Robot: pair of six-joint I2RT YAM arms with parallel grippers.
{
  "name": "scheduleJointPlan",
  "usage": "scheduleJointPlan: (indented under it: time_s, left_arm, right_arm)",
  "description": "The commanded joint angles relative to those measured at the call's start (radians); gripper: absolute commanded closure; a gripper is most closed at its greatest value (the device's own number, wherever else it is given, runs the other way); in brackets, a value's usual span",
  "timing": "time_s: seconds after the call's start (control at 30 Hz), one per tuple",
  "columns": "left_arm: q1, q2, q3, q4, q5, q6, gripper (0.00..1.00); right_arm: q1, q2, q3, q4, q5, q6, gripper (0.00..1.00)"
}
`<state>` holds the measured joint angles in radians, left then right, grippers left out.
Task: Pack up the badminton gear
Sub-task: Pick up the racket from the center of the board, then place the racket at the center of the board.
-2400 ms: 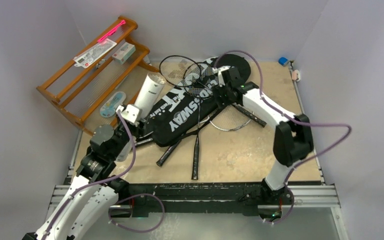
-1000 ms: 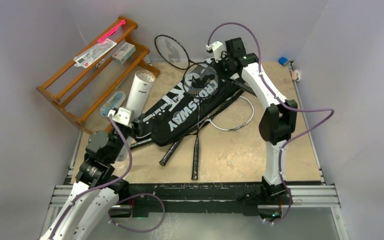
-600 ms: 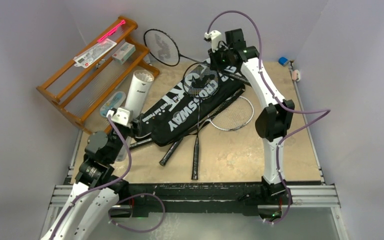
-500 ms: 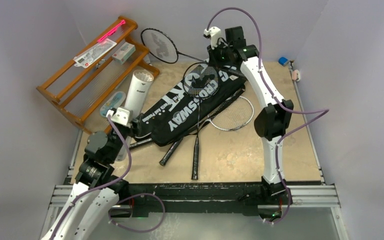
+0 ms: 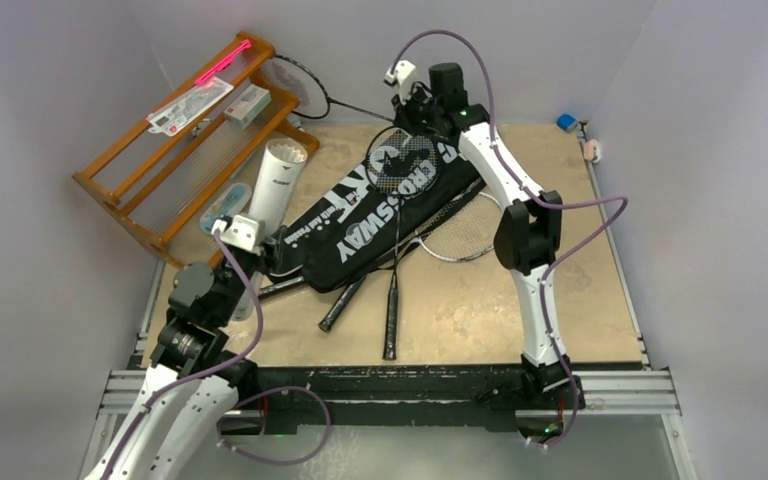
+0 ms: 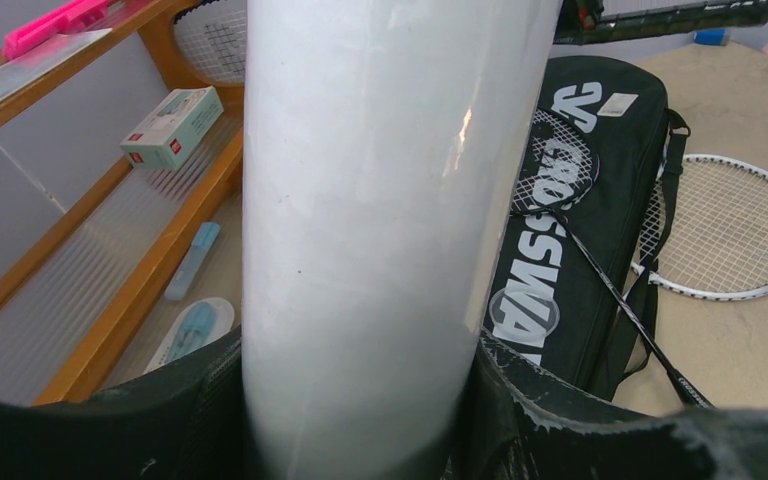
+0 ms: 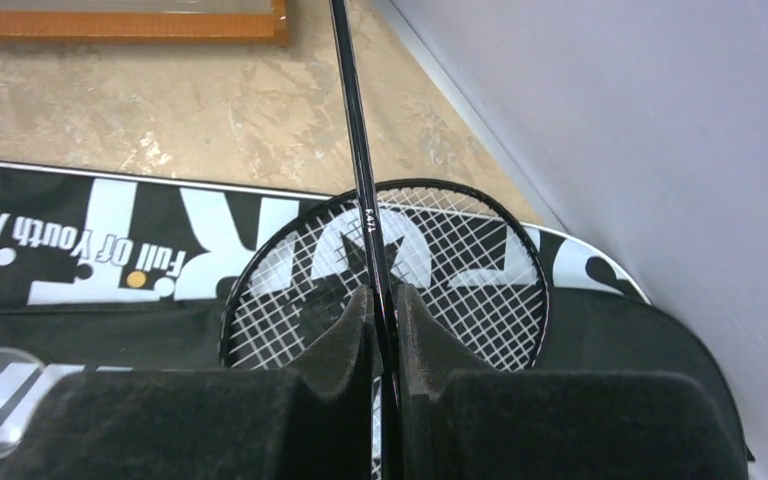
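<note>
The bench point(image 5: 480, 310) has a mottled tan top enclosed by plain pale walls; a wooden rack point(image 5: 130, 165) stands far left. The right gripper point(image 7: 385, 305) is clamped on the thin black shaft of a racket point(image 7: 358, 150) held above the far edge, long axis running leftward, head toward the rack. The left gripper point(image 6: 355, 430) clasps the white tube point(image 6: 380, 200) at near left, leaning away. The CROSSWAY cover point(image 5: 380, 215) lies diagonally mid-bench.

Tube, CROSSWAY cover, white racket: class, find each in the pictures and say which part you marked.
Tube point(image 5: 276, 185): top view, midway along its side.
CROSSWAY cover point(image 5: 360, 240): top view, on its white lettering.
White racket point(image 6: 730, 240): left wrist view, strings of its head.
</note>
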<state>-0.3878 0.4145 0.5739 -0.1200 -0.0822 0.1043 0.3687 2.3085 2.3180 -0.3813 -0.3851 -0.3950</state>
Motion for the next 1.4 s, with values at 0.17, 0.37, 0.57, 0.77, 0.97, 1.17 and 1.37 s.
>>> scheduleJointPlan:
  time_s: [0.17, 0.37, 0.57, 0.77, 0.97, 1.17, 1.37]
  left_arm:
    - [0.021, 0.007, -0.008, 0.082, 0.028, -0.013, 0.62]
    - [0.032, 0.012, -0.008, 0.086, 0.045, -0.017, 0.62]
    - [0.045, 0.010, -0.008, 0.086, 0.063, -0.024, 0.62]
    - [0.049, 0.008, -0.008, 0.082, 0.070, -0.030, 0.62]
    - [0.050, 0.003, -0.008, 0.080, 0.071, -0.030, 0.62]
    - [0.052, 0.003, -0.008, 0.079, 0.078, -0.030, 0.62]
    - [0.053, -0.002, -0.009, 0.081, 0.078, -0.029, 0.62]
  right_arm:
    - [0.006, 0.102, 0.067, 0.196, -0.042, -0.002, 1.00]
    - [0.009, 0.120, 0.018, 0.149, -0.057, 0.005, 1.00]
    - [0.027, 0.067, -0.052, 0.025, 0.108, -0.016, 1.00]
    - [0.033, 0.029, -0.073, -0.064, 0.257, 0.008, 1.00]
    - [0.037, -0.023, -0.079, -0.124, 0.459, 0.072, 1.00]
    - [0.035, -0.245, -0.341, 0.003, 0.366, 0.144, 1.00]
    - [0.035, -0.291, -0.358, 0.115, 0.282, 0.154, 1.00]
